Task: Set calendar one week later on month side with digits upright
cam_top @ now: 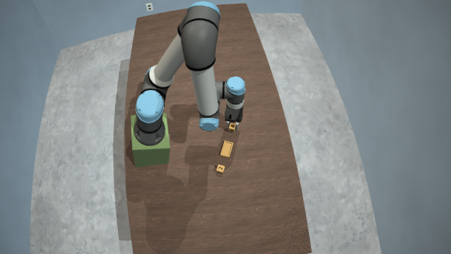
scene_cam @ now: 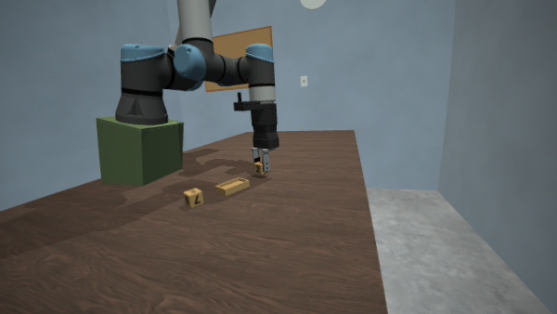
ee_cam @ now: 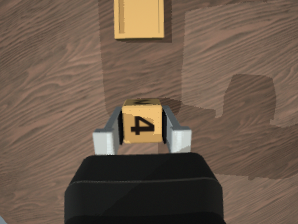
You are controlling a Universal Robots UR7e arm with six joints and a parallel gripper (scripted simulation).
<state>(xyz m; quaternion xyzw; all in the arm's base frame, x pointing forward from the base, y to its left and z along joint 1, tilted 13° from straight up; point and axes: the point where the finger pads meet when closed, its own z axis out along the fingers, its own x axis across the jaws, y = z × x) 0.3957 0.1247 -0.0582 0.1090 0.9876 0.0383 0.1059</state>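
Observation:
My gripper [cam_top: 232, 128] [scene_cam: 260, 170] [ee_cam: 142, 117] points down and is shut on a yellow cube [cam_top: 232, 126] [scene_cam: 258, 168] [ee_cam: 142, 131], with a pad against each side. Its top face shows a 4 lying on its side in the wrist view. The cube is at or just above the table; a gap beneath is hard to judge. The open yellow tray [cam_top: 226, 149] [scene_cam: 235, 189] [ee_cam: 140, 20] lies flat and empty beside it. The other cube [cam_top: 220, 168] [scene_cam: 193, 198] stands on the table beyond the tray, with a 7 on one side face. No month name is readable.
The wooden table [cam_top: 255, 195] [scene_cam: 288, 232] carries the tray and cubes. The robot's green base block [cam_top: 152, 155] [scene_cam: 139, 153] stands at the table's left side. The arm's shadow falls across the table near the loose cube.

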